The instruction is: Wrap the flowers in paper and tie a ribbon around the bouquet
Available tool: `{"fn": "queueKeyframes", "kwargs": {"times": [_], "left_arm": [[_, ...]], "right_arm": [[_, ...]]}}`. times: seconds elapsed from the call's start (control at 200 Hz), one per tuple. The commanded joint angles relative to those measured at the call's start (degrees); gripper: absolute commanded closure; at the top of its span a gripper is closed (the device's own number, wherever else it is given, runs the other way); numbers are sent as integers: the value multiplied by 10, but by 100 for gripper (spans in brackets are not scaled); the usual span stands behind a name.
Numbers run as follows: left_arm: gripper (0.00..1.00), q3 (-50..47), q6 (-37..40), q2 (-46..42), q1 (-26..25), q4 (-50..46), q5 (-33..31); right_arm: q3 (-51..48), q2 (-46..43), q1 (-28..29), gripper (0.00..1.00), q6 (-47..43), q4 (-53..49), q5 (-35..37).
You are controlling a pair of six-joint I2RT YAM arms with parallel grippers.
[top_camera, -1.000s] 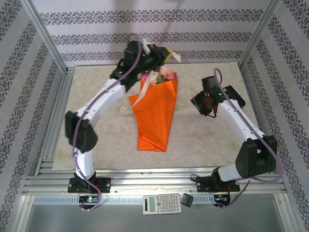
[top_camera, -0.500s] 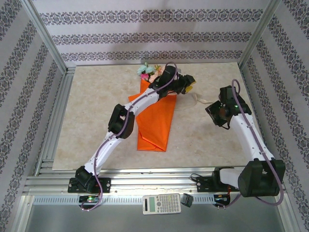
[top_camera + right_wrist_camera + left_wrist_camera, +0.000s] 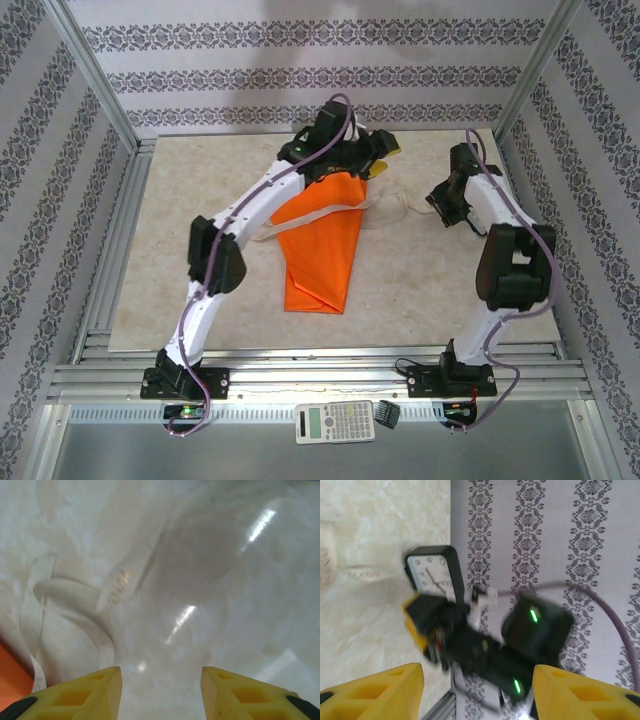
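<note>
One bouquet (image 3: 322, 245) lies at the centre of the surface (image 3: 180, 180), narrow end toward the bottom of the frame and wide end under the left arm. One ribbon (image 3: 312, 219) crosses it and trails to the right. There are two pincers. The left pincer (image 3: 378, 160), upper centre, has its fingers apart and, in a blurred view, apparently grips nothing. The right pincer (image 3: 161, 690) has its fingers apart above the ribbon.

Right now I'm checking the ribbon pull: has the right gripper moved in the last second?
Yes. The right gripper has shifted right, away from the paper and nearer the right edge of the table.
</note>
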Motion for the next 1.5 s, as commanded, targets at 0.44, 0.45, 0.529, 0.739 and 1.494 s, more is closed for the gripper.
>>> {"fn": "queueKeyframes", "kwargs": {"times": [0.44, 0.45, 0.529, 0.739, 1.494], "left_arm": [[41, -633, -200, -292, 137, 151, -84], [41, -638, -204, -293, 139, 155, -84], [41, -657, -222, -291, 157, 173, -97], [41, -665, -248, -264, 202, 163, -129], [51, -544, -255, -206, 186, 5, -102]], "right_arm": [[120, 176, 6, 54, 48, 1, 37], [120, 177, 6, 54, 47, 3, 37], [125, 185, 9, 54, 45, 8, 34], [122, 180, 12, 81, 49, 14, 35], [-24, -34, 35, 60, 11, 46, 45]]}}
